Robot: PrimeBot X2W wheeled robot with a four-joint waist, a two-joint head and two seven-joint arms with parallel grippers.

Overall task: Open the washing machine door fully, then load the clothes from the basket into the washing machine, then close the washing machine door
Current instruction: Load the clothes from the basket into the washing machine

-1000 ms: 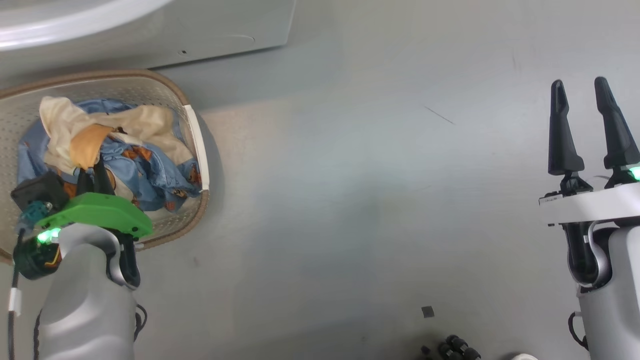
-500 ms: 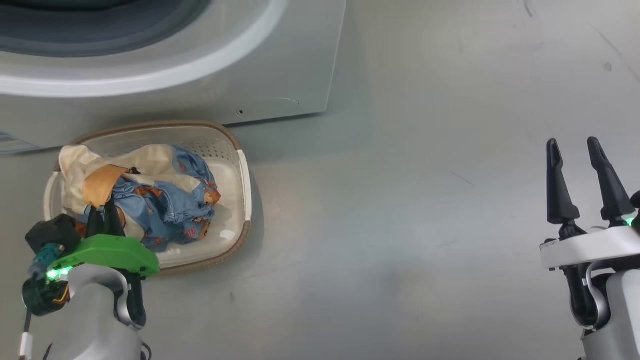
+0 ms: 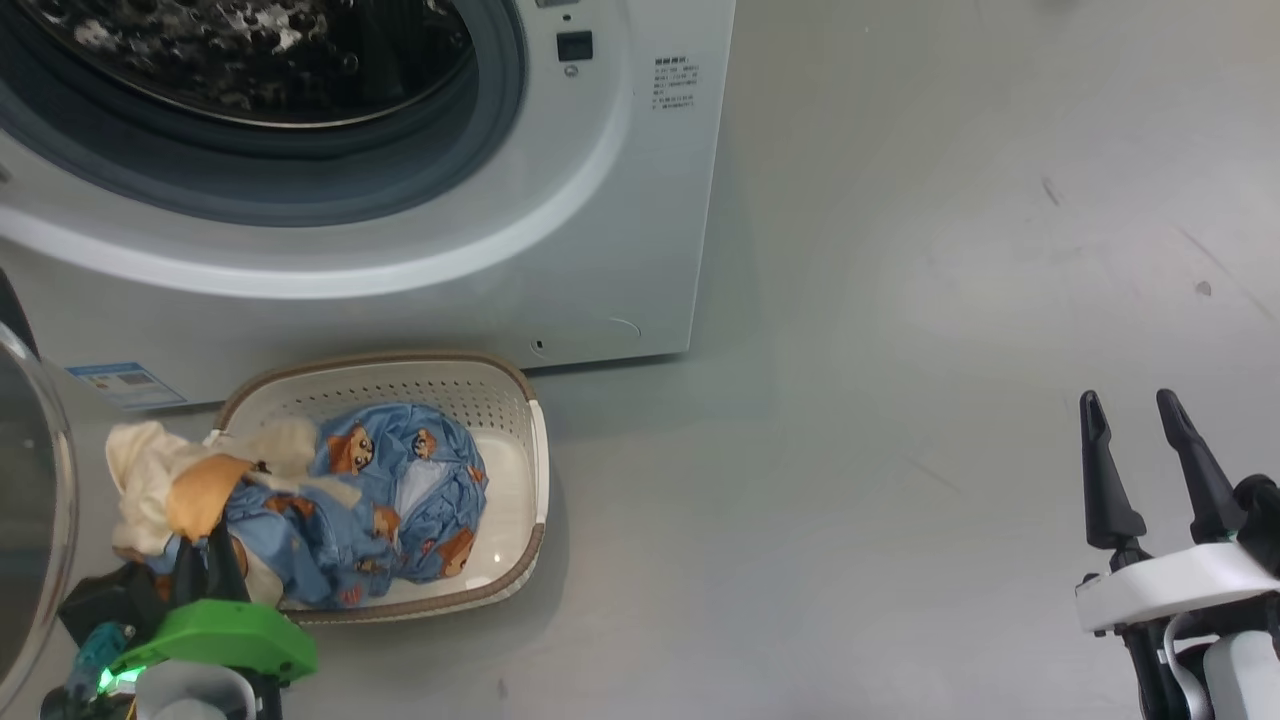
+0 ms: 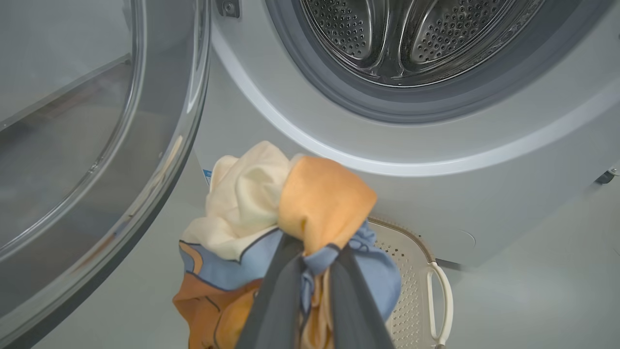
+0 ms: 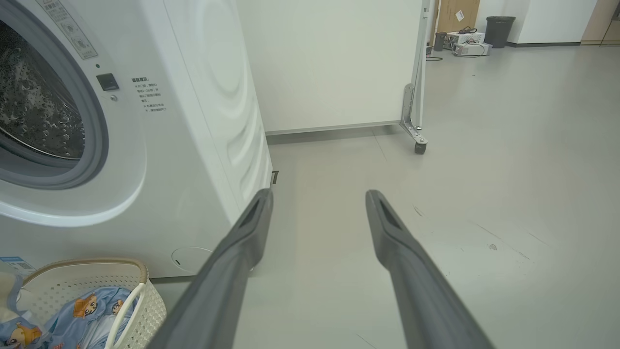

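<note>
**Front-loading laundry station, head and wrist views.** A big white box-shaped front-loading washing machine [image 3: 620,200] with smooth enamelled panels stands on a matt grey floor [image 3: 900,350]. Its round opening is ringed by a thick grey rubber gasket [image 3: 300,185] around a shiny perforated steel drum [image 4: 411,34] with raised ribs.

The large round washing machine door [image 4: 97,145], bulging clear glass in a wide glossy dark rim, stands swung open at the machine's left side. A small blue label sticker [image 3: 125,383] sits at the lower left corner of the front panel.

The small cream-white perforated plastic basket [image 3: 400,380] is rounded rectangular, with a brown woven-look rim and a white loop handle at its side. It rests on the floor just in front of the machine, below the opening.

The soft, crumpled light-blue clothes [image 3: 400,500], printed with orange-brown cartoon bears, lie partly in the basket. Their cream and orange folds are bunched up over the basket's left rim.

There the left tool [image 4: 315,249] has its two long dark fingers pressed together on a twist of the blue fabric, pinching the bundle. In the left wrist view the bundle stands in front of the white panel beneath the drum opening.

The right tool [image 5: 317,201] hangs well apart to the right over bare floor, its tapered dark fingers spread and empty. Beyond the machine's right side stands a flat white panel on castors [image 5: 329,63].
</note>
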